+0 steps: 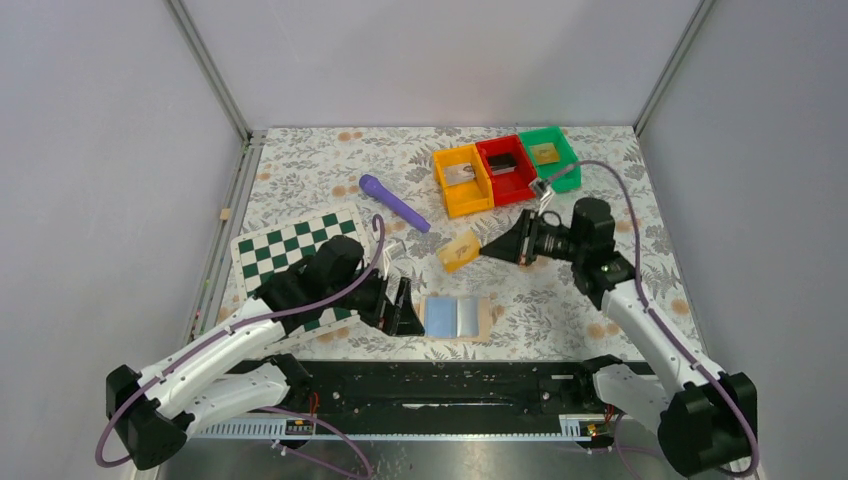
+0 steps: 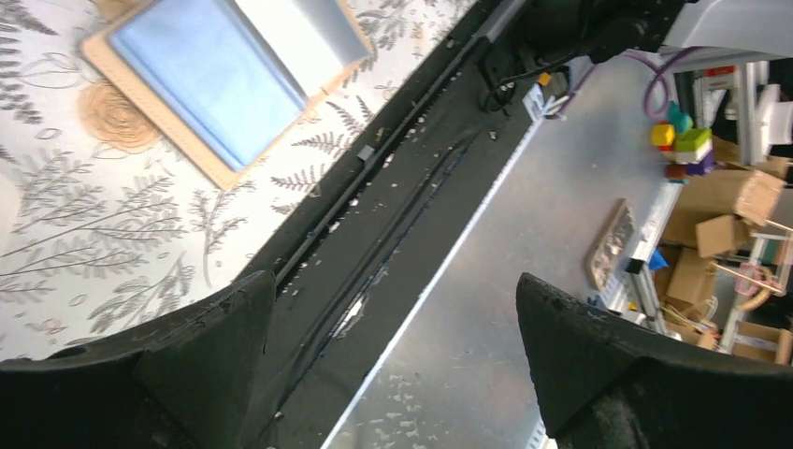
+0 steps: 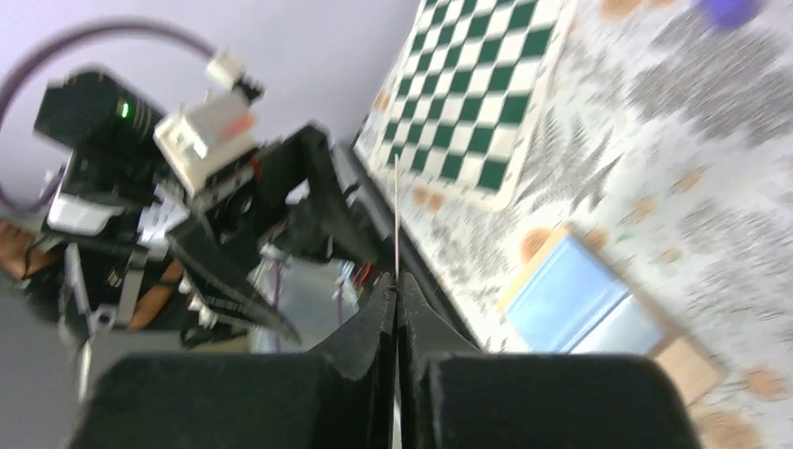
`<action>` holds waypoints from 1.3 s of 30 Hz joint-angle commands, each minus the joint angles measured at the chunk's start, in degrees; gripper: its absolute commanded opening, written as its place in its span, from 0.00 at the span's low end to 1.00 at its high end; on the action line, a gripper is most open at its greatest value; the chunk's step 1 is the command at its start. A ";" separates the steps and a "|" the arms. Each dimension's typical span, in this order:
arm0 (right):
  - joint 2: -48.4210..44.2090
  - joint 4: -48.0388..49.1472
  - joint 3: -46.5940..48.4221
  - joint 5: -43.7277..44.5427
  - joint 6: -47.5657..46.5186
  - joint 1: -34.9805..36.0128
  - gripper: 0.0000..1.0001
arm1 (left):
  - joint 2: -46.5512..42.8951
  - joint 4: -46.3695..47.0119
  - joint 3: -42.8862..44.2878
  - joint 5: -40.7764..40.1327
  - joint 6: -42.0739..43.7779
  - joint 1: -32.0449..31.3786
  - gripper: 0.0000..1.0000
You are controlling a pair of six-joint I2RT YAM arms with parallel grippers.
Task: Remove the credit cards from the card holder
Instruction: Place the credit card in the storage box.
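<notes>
- Two light blue panels show inside the card holder, which lies open and flat on the table close to its near edge, between the two arm bases.
- Whether the blue panels are pockets or cards left inside cannot be told from these views.
- One tan-yellow card hangs clear of the table, above and just behind the holder. The right wrist view shows it edge-on as a thin line.
- The right fingers are pressed together on that card, gripping only its end. Most of the card sticks out in front of them.
- The left fingers are spread apart with nothing between them, well above the table, to the left of the holder. They do not touch it.
- Farther out are the checkered board under the left arm, a purple object, and orange, red and green bins at the far side.
- Risk: with so short a bite, the card may pivot or slip out during a swing.
- Risk: the holder looks unpinned, so a brush from the left fingers could fold it or push it over the near edge.
</notes>
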 commanded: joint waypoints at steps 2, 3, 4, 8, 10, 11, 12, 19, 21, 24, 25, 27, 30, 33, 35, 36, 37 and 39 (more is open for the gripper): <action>8.18 -5.18 11.11 3.17 -7.56 -9.49 0.00 | -0.19 -5.20 3.89 -8.31 5.23 0.27 0.99; 10.33 -5.41 12.87 3.94 -8.21 -11.25 0.00 | 0.11 -5.19 3.64 -8.34 5.84 0.20 0.99; 12.69 -5.37 14.51 4.67 -8.84 -12.70 0.00 | 0.59 -5.23 3.49 -8.04 6.68 0.20 0.99; 22.07 -5.55 20.57 9.23 -12.40 -17.54 0.00 | 2.97 -6.37 3.93 -9.54 8.90 0.24 0.99; 26.72 -6.64 23.72 10.33 -13.82 -20.05 0.00 | 4.41 -7.07 4.56 -9.59 9.87 0.27 0.99; 29.14 -7.20 25.37 10.36 -14.29 -21.20 0.00 | 5.25 -7.78 5.24 -9.11 10.64 0.22 0.99; 31.26 -7.62 26.69 10.39 -14.81 -22.23 0.00 | 6.12 -8.56 5.96 -8.76 11.51 0.20 0.99; 44.18 -15.52 41.16 11.31 -20.41 -28.67 0.00 | 9.64 -9.48 7.60 -12.93 14.90 0.24 0.99; 47.69 -18.74 45.80 11.90 -22.84 -29.48 0.00 | 10.14 -9.46 7.60 -11.55 15.14 0.26 0.99; 52.01 -21.30 51.50 12.28 -24.24 -30.58 0.00 | 9.83 -9.41 7.44 -13.07 15.04 0.21 0.99; 53.28 -21.40 53.16 12.00 -23.81 -31.03 0.00 | 9.80 -9.47 7.43 -13.38 15.04 0.32 0.99; 55.82 -21.95 56.49 11.44 -23.26 -31.65 0.00 | 9.89 -9.47 7.57 -12.37 15.18 0.43 0.99; 61.16 -26.29 63.19 10.84 -23.84 -32.05 0.00 | 9.89 -8.95 7.60 -10.79 15.48 0.56 0.99; 64.49 -28.70 67.78 11.35 -24.67 -32.06 0.00 | 9.86 -8.79 7.55 -11.14 15.52 0.70 0.99; 66.18 -29.42 69.86 11.87 -25.13 -32.10 0.00 | 9.96 -8.80 7.36 -11.50 15.39 0.79 0.99; 67.01 -29.94 71.51 12.03 -25.39 -32.14 0.00 | 10.04 -8.80 7.34 -11.53 15.42 0.80 0.99; 67.96 -30.49 72.80 11.98 -25.43 -32.15 0.00 | 10.20 -8.82 7.40 -11.52 15.40 0.78 0.99; 69.73 -31.39 75.19 11.98 -25.44 -32.23 0.00 | 10.62 -8.77 7.43 -11.26 15.45 0.79 0.99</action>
